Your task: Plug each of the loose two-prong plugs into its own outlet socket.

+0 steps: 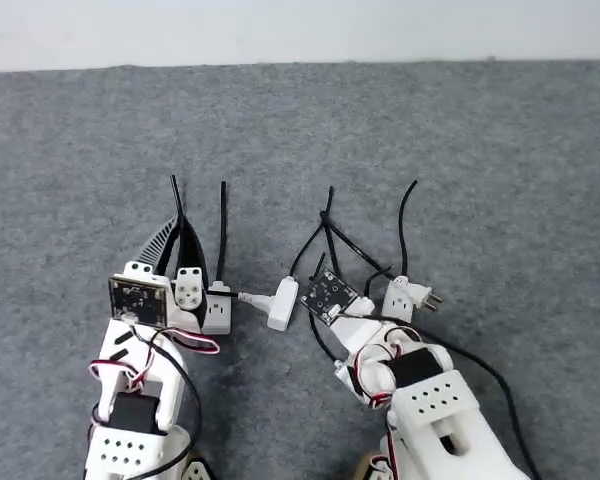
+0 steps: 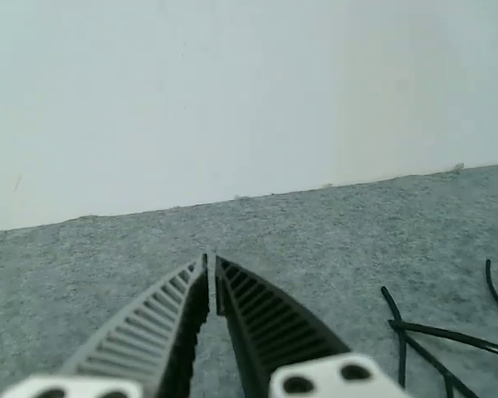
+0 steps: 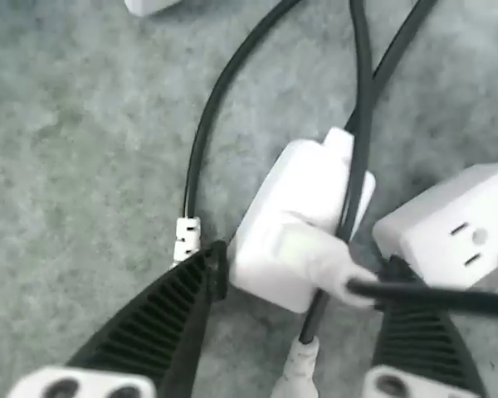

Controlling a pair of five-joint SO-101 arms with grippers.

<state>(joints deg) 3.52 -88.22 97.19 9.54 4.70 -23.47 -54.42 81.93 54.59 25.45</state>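
Right pincer (image 3: 305,264) open around white plug (image 3: 295,236), black cable (image 3: 354,157) draped over it.
Left pincer (image 2: 211,262) nearly shut, empty. I judge grasping still to come; after that I must align its prongs with the outlet socket (image 3: 456,236) just beside.

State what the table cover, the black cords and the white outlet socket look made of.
Table cover: grey felt-like fabric, fuzzy and matte. Black cords: probably rubber or vinyl sheathing, smooth, bending freely. White outlet socket: likely moulded plastic, smooth, slight sheen.
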